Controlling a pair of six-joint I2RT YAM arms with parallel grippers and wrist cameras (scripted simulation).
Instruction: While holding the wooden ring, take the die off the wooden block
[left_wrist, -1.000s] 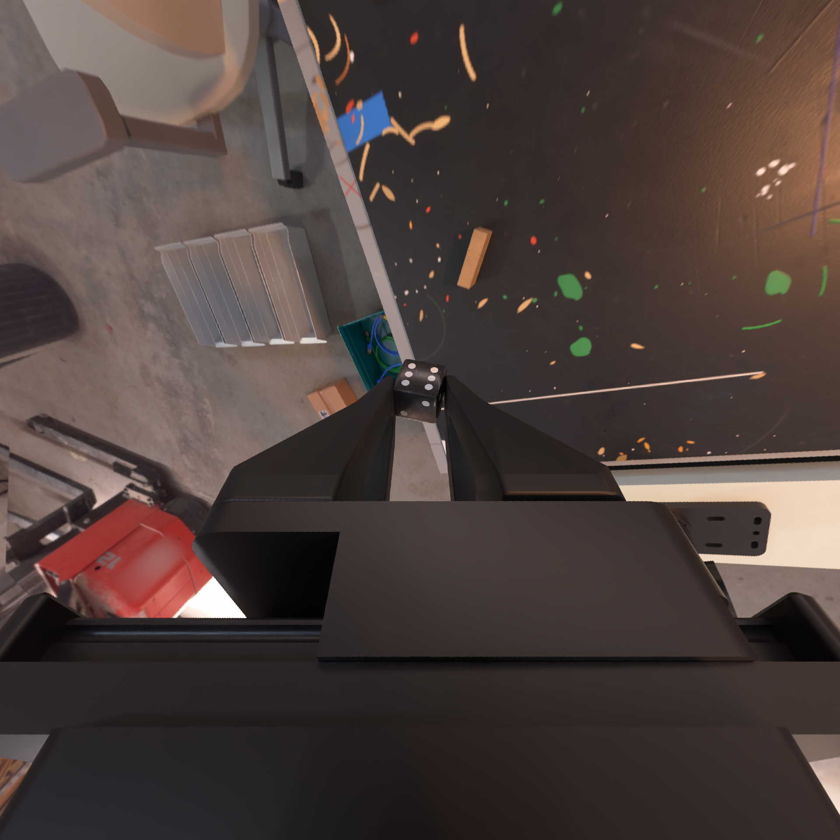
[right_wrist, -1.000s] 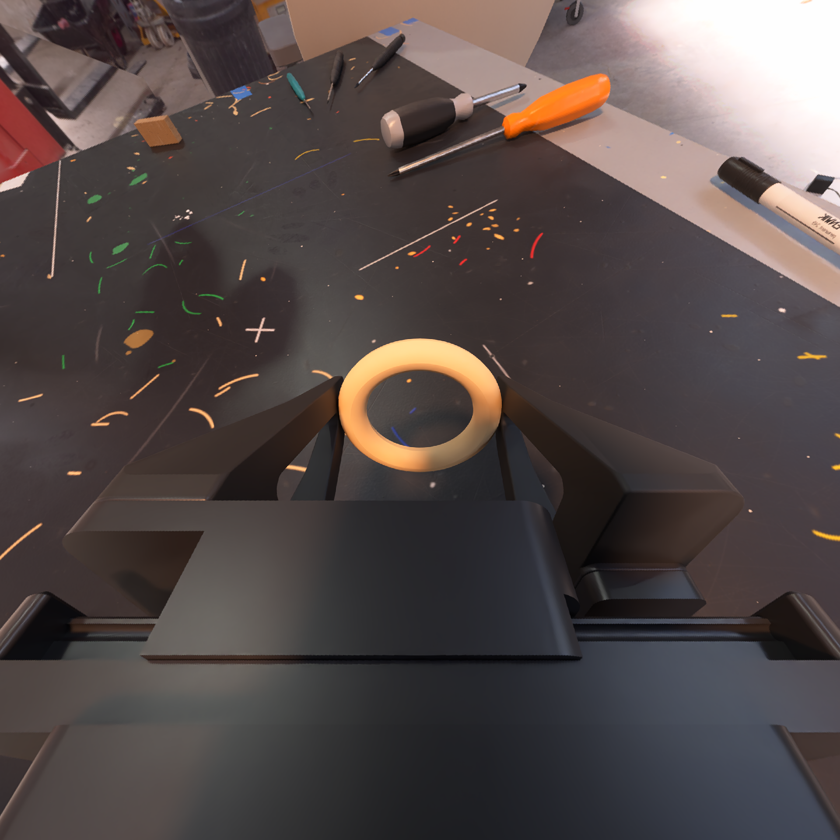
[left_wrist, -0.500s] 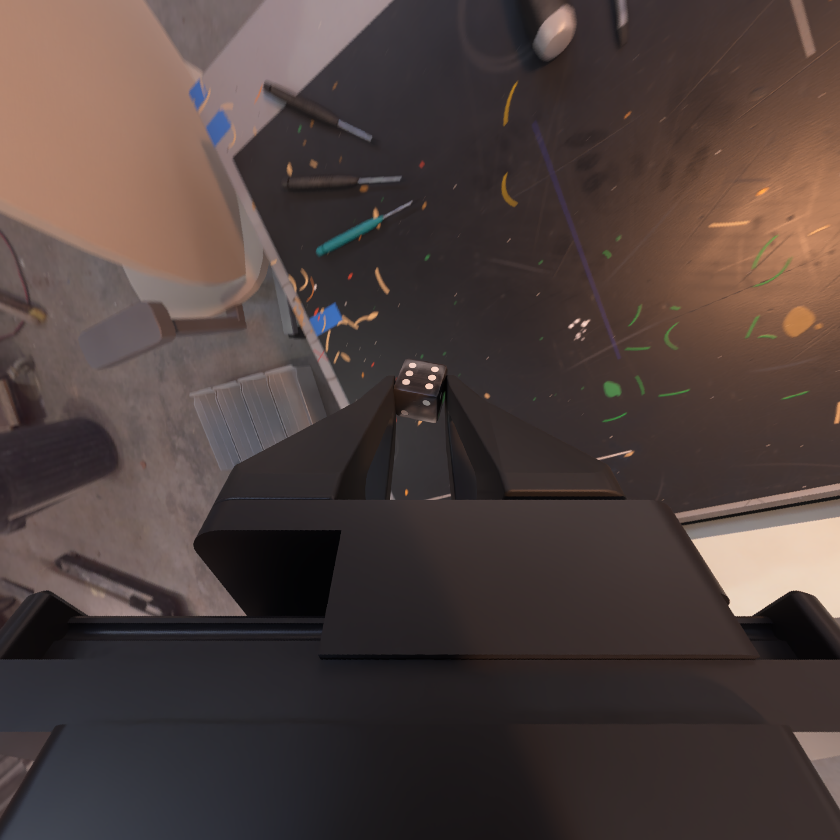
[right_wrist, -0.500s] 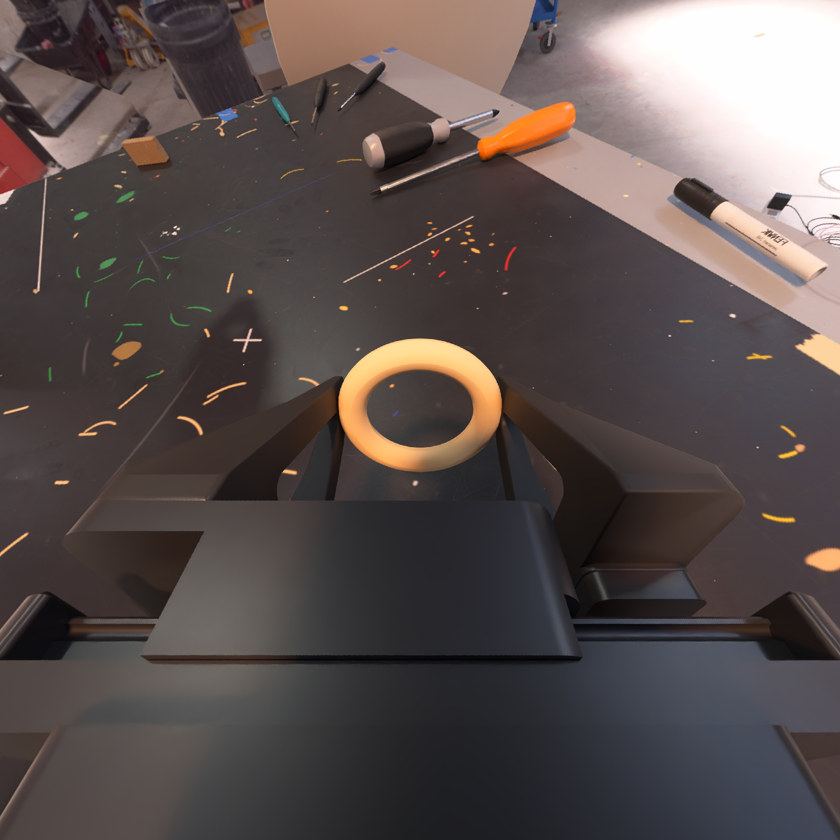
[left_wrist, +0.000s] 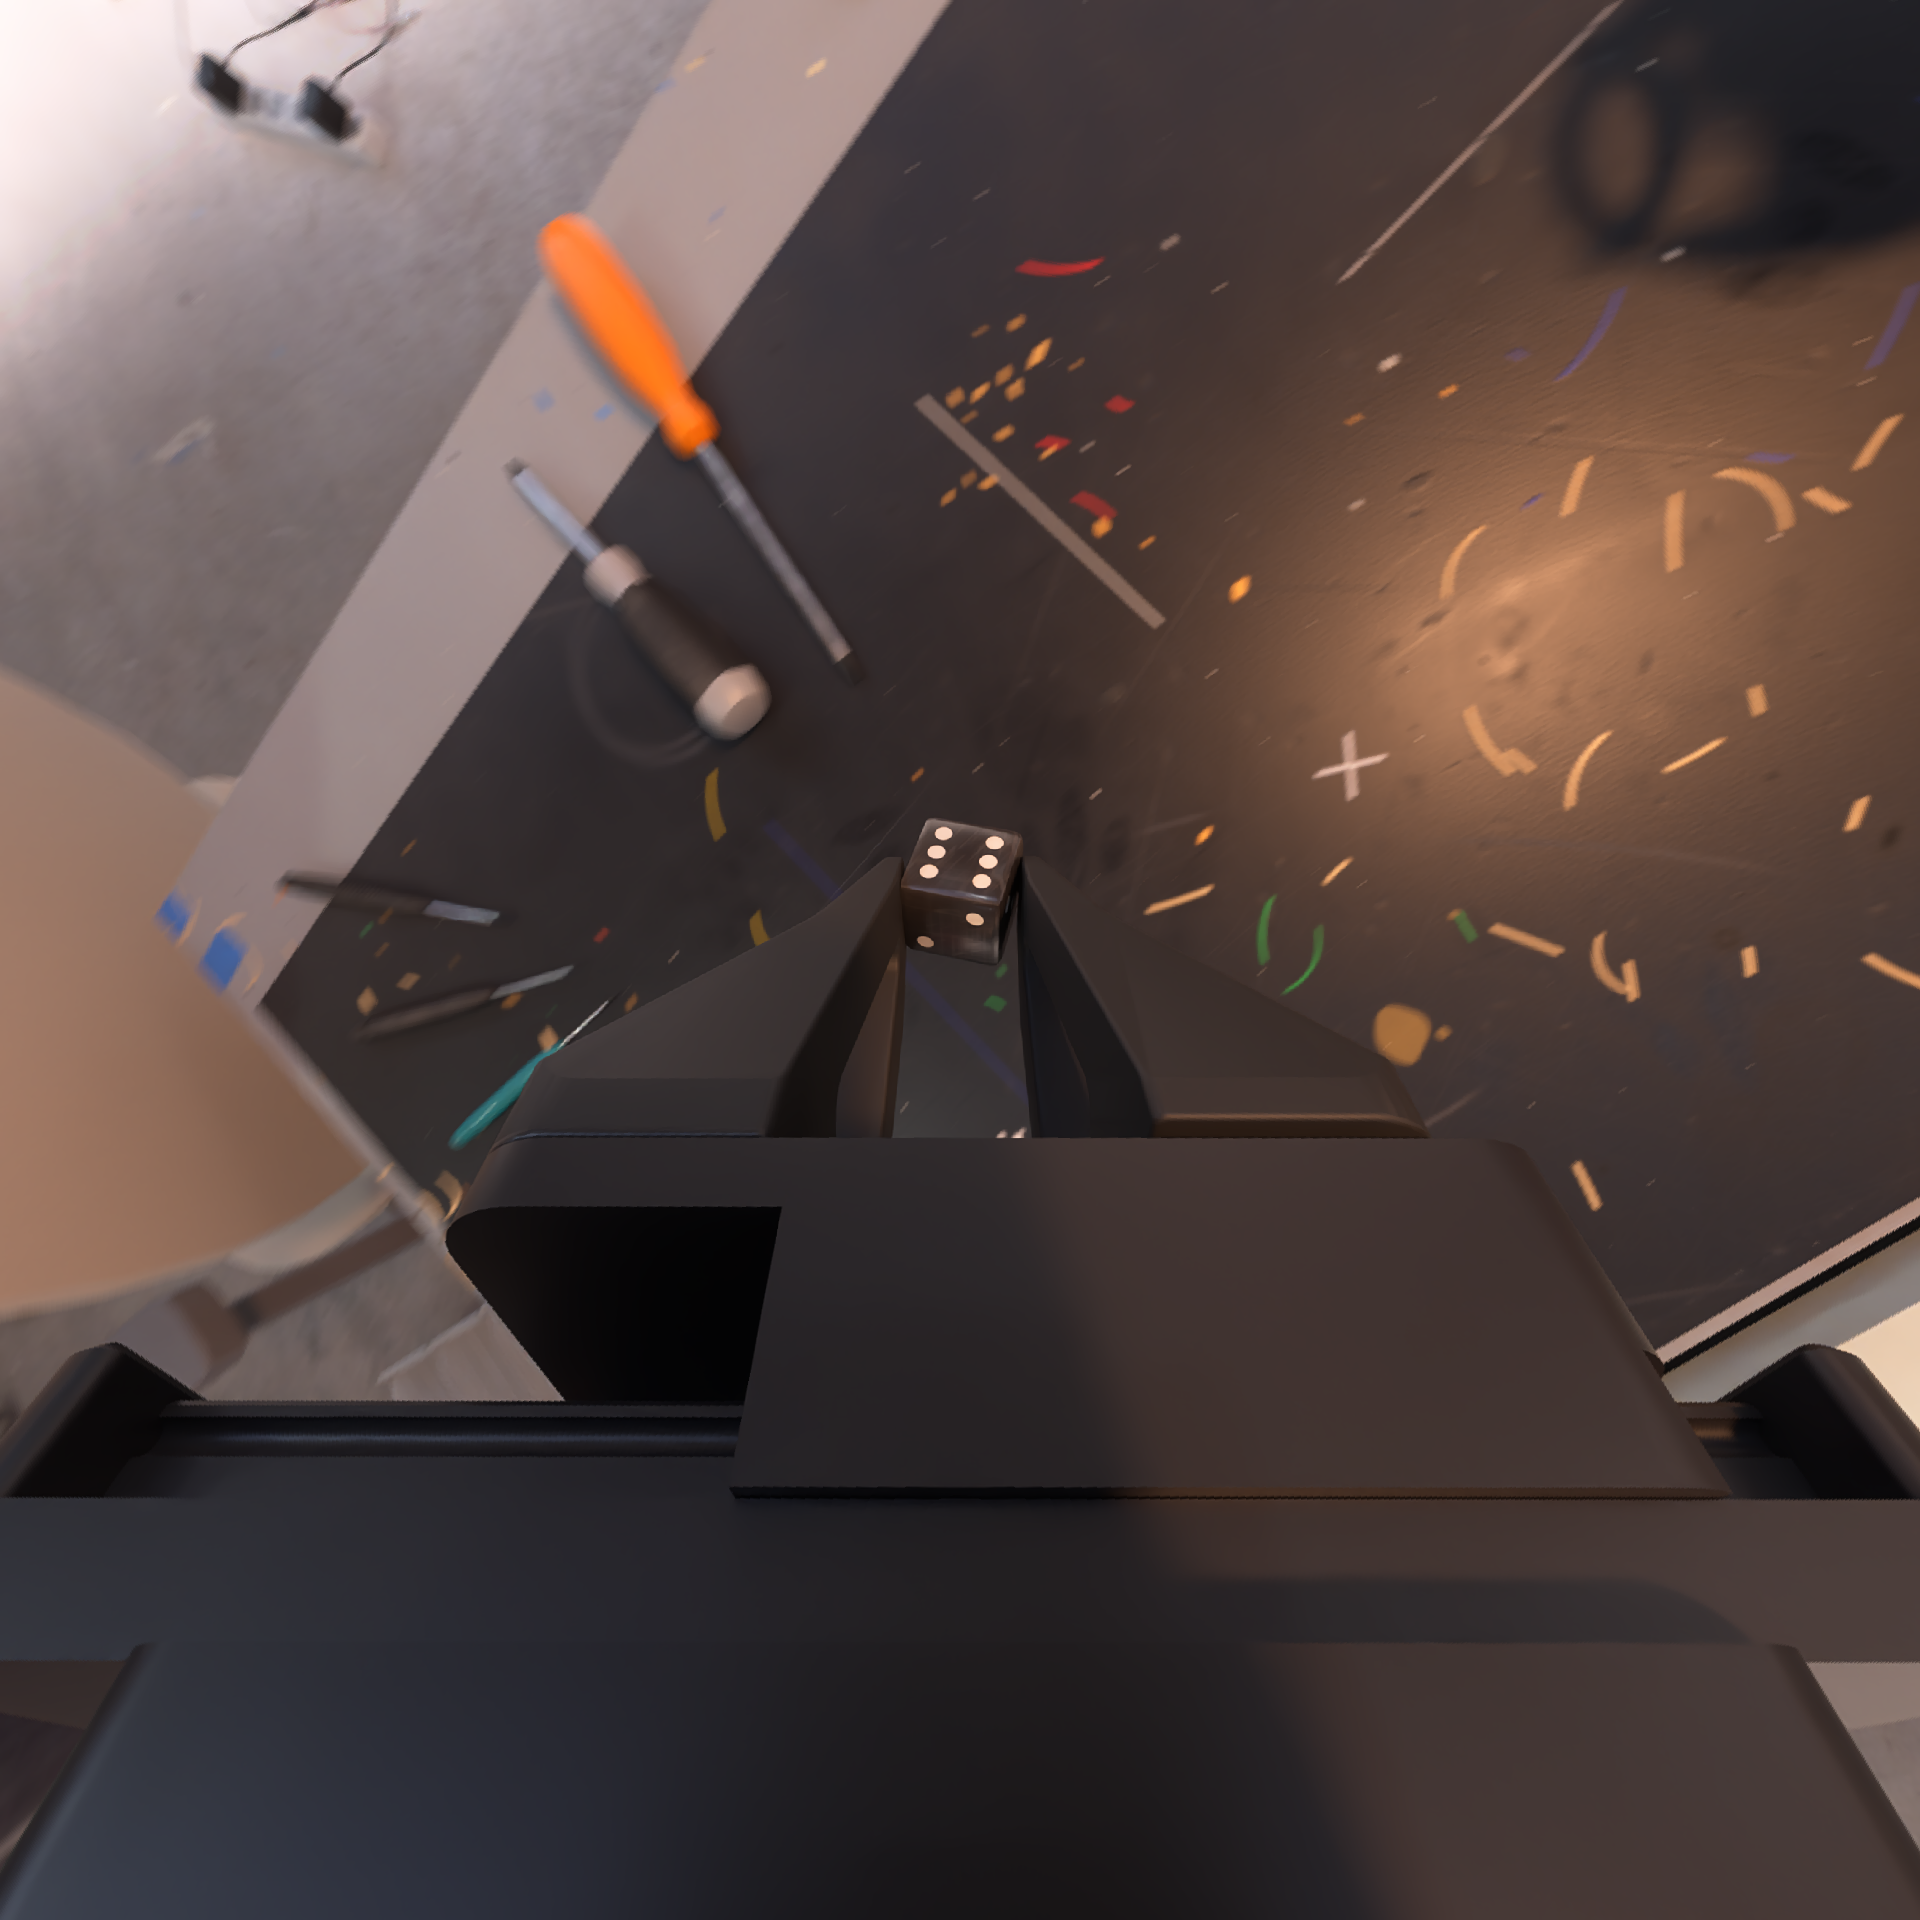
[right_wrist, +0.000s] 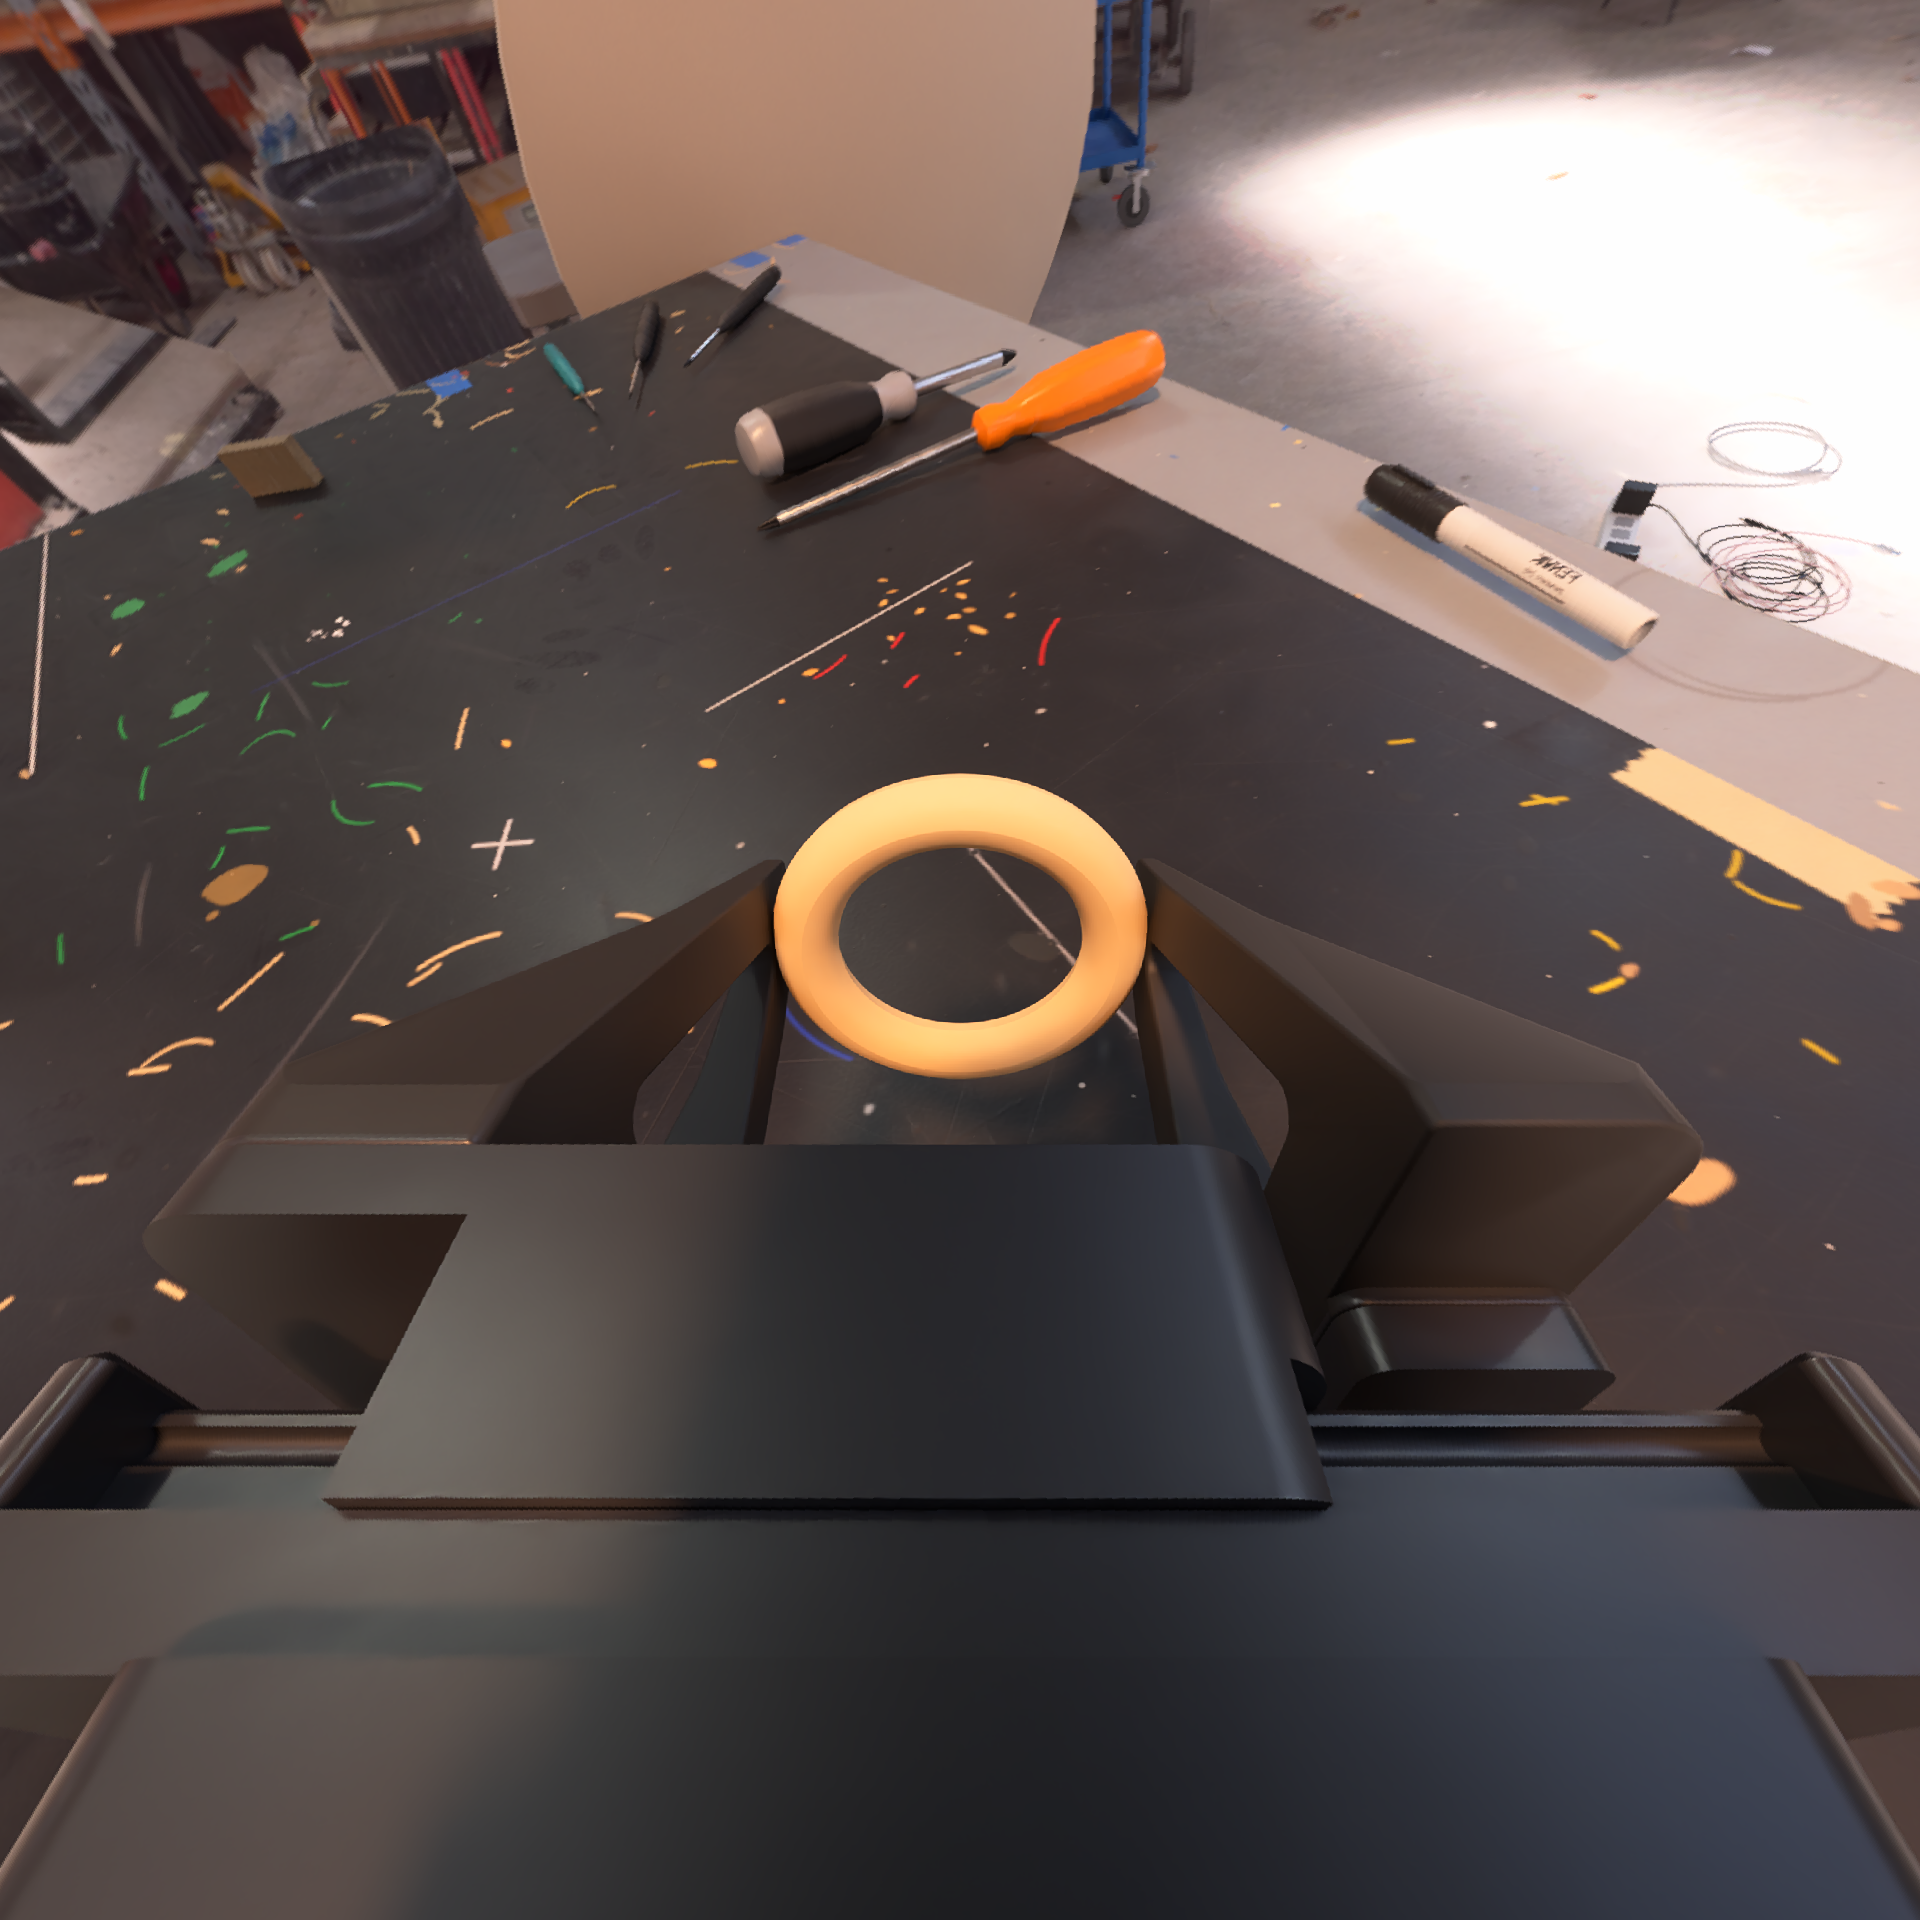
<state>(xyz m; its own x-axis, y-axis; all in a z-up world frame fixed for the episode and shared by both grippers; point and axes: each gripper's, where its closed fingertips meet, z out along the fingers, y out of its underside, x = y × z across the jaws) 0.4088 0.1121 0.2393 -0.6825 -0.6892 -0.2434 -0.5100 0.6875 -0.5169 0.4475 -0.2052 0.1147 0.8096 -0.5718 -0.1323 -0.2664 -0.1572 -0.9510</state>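
My left gripper (left_wrist: 961, 902) is shut on a black die (left_wrist: 961, 888) with white pips and holds it high above the black mat. My right gripper (right_wrist: 958, 940) is shut on the pale wooden ring (right_wrist: 821, 940), which lies flat between the fingertips, above the mat. The wooden block (right_wrist: 270, 464) sits bare at the mat's far left corner in the right wrist view. It does not show in the left wrist view.
An orange-handled screwdriver (right_wrist: 1070, 390) (left_wrist: 623, 322) and a black-handled driver (right_wrist: 821, 421) (left_wrist: 665, 634) lie at the mat's far edge. Small tools (right_wrist: 639, 348) lie near them. A marker (right_wrist: 1507, 556) lies on the grey table border at the right. A bin (right_wrist: 384, 249) stands beyond the table.
My left gripper has swung with the die, away from the wooden block toward the screwdrivers. My right gripper has risen with the ring; more of the far table shows.
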